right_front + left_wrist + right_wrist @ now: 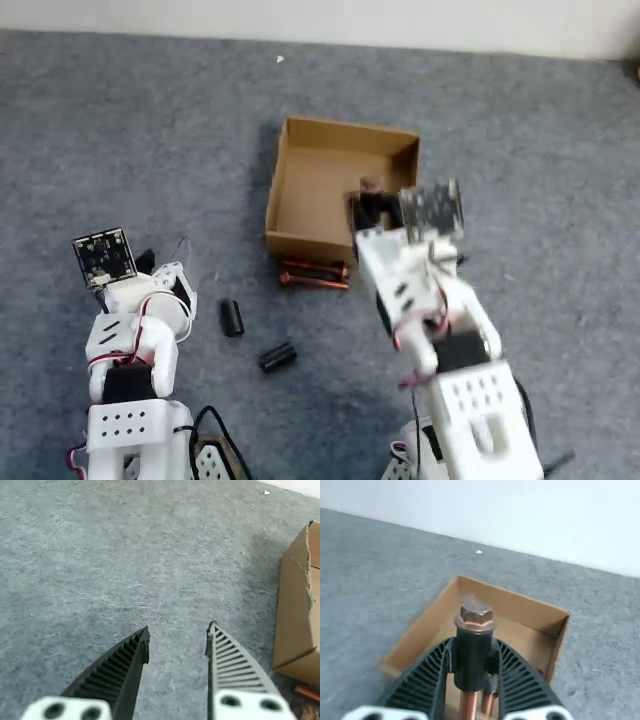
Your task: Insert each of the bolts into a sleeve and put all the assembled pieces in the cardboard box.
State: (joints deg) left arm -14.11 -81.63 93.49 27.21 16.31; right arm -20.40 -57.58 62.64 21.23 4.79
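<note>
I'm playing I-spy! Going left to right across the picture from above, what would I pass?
left arm → black sleeve → second black sleeve → copper bolts → right gripper holding a sleeved bolt. The cardboard box overlaps several, so I skipped it.

A copper hex-head bolt point(476, 616) stands upright in a black sleeve point(471, 662) clamped by the right gripper point(472, 647) over the open cardboard box point(300, 160), seemingly two more bolts point(314, 275) lie against its near wall, and a loose sleeve point(231, 318) and a second sleeve point(277, 356) lie nearby, apart.

the grey carpet point(520, 150) bears the cardboard box point(300, 243), copper bolts point(313, 275) just beside its near wall, and two black sleeves point(231, 317) point(277, 356) nearby.
</note>
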